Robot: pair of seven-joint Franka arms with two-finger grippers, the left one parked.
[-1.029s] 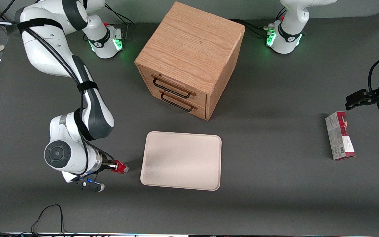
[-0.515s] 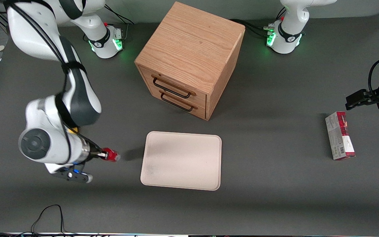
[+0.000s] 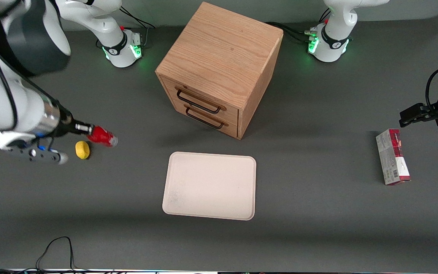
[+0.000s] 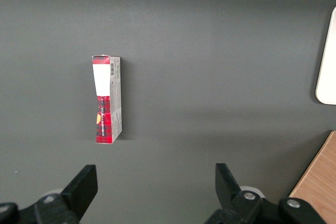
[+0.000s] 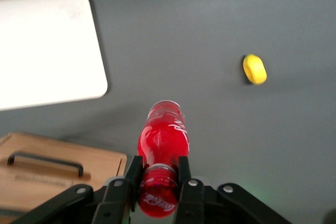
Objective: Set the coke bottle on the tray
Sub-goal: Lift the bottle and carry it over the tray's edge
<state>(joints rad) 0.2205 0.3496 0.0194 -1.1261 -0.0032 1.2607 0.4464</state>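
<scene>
My right gripper (image 3: 86,130) is shut on the coke bottle (image 3: 102,137), a small red bottle, and holds it in the air by its capped end, clear base pointing toward the tray. In the right wrist view the fingers (image 5: 133,174) clamp the red cap and the bottle (image 5: 163,135) hangs well above the table. The cream-white tray (image 3: 210,185) lies flat in front of the wooden cabinet, nearer the front camera, some way from the bottle toward the parked arm's end. It also shows in the right wrist view (image 5: 47,48).
A yellow lemon-like lump (image 3: 82,149) lies on the table under the gripper, also in the right wrist view (image 5: 254,68). The wooden drawer cabinet (image 3: 219,64) stands mid-table. A red-and-grey carton (image 3: 392,156) lies toward the parked arm's end.
The gripper has risen with the bottle and moved away from the tray and from the front camera. The yellow lump, hidden under the arm before, now shows.
</scene>
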